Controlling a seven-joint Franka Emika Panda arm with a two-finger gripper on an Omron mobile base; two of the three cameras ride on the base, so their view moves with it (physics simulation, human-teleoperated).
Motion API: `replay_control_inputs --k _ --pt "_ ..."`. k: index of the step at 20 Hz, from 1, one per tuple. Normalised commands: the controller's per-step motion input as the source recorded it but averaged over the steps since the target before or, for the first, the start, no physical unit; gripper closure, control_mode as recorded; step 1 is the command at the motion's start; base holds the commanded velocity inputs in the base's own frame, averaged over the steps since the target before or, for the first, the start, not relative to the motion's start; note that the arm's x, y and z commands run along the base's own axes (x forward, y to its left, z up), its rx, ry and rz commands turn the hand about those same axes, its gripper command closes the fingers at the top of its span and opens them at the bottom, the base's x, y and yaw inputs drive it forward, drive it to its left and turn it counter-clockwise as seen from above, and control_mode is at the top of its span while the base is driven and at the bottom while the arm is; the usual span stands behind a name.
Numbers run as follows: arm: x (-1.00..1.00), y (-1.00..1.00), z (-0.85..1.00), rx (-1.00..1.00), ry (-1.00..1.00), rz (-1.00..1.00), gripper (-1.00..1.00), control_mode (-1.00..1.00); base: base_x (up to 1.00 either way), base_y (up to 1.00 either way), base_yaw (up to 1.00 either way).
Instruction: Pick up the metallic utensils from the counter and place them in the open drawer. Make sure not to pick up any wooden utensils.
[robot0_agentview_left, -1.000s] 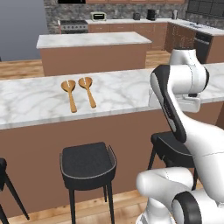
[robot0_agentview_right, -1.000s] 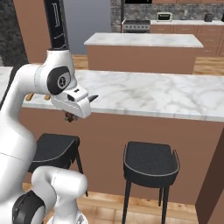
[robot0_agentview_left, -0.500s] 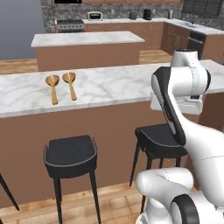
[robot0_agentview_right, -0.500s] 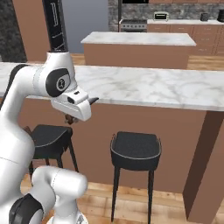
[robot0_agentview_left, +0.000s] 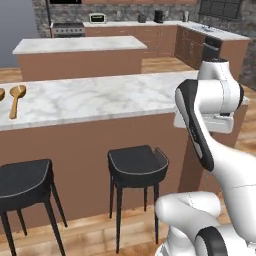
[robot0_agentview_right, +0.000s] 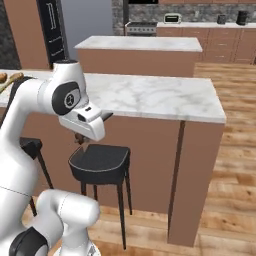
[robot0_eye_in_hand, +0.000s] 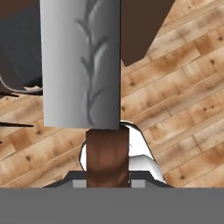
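Observation:
My gripper is shut on the brown handle of a metallic utensil, whose wide grey blade with a leaf-like pattern points away over the wooden floor. In the right base view the gripper hangs in front of the counter's side, just above a stool. The wooden utensils, two spoons, lie at the far left of the marble counter, well away from the hand; one spoon also lies at the left edge of the right base view. The open drawer is out of view.
Two black stools stand against the counter's brown front. The counter ends at a corner on the right, with wooden floor beyond. A second island stands behind.
The whole scene has slid left in both base views, so the base has driven right along the counter. The spoons now sit at the far left. The gripper still holds the utensil.

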Motion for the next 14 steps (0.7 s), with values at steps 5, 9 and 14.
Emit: replay_control_inputs --k 5,9,14 --pt "0.00 0.00 0.00 0.00 0.00 0.00 1.00 1.00 0.00 -1.00 0.02" --pt "0.00 0.00 0.00 0.00 0.00 0.00 1.00 1.00 -0.01 -1.00 0.01" --pt "0.00 0.00 0.00 0.00 0.00 0.00 1.00 1.00 -0.01 -1.00 0.02"
